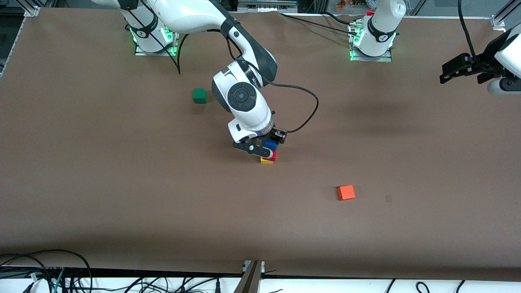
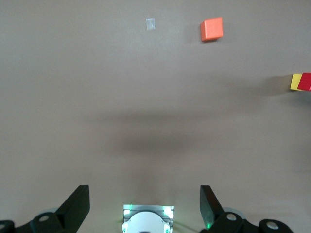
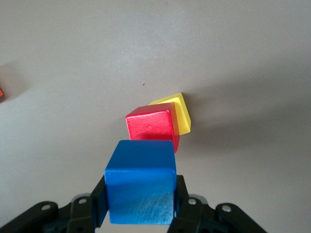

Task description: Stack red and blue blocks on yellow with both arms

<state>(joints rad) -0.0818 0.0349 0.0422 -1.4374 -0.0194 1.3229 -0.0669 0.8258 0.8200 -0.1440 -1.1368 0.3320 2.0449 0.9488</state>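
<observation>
The red block sits on the yellow cube at mid-table. My right gripper is shut on the blue block and holds it just above the red block. In the right wrist view the blue block is clamped between the fingers, with the red block and the yellow cube below it. My left gripper is open and empty, up in the air at the left arm's end of the table, waiting. Its wrist view shows the yellow cube and red block at the frame edge.
A green cube lies near the right arm's base. An orange cube lies nearer the front camera than the stack, toward the left arm's end; it also shows in the left wrist view. A black cable loops beside the right wrist.
</observation>
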